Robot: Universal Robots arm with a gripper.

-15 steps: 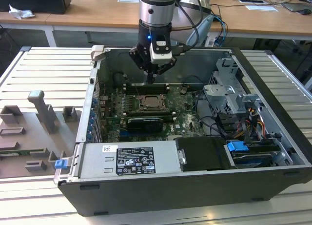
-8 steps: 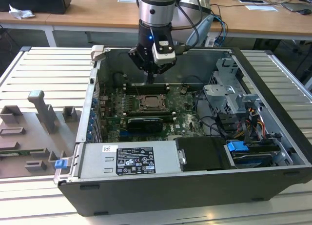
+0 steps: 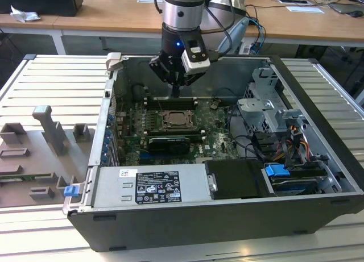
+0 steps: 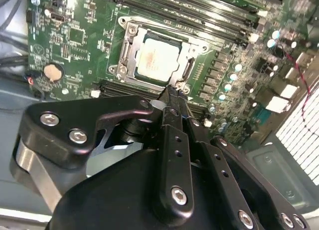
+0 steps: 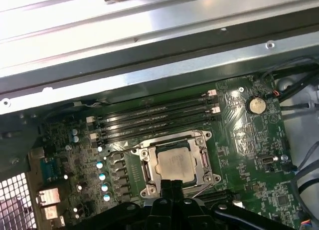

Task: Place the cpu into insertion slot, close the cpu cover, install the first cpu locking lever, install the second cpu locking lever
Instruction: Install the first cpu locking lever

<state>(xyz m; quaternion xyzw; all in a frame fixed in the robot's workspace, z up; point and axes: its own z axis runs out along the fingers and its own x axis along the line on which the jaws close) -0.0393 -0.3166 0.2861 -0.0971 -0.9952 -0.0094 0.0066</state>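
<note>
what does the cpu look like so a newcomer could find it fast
Inside the open computer case lies a green motherboard. Beside its long black memory slots sits a square silvery cpu cover; the cpu is the flat pale square showing through its window, plain where everything around is busy.

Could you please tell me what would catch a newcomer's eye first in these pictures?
The black gripper hangs shut and empty inside the open computer case, above the green motherboard in the exterior view. Close to its tip in both wrist views, the pale cpu shows through the window of the silvery cpu cover, which lies flat on the board.
</note>
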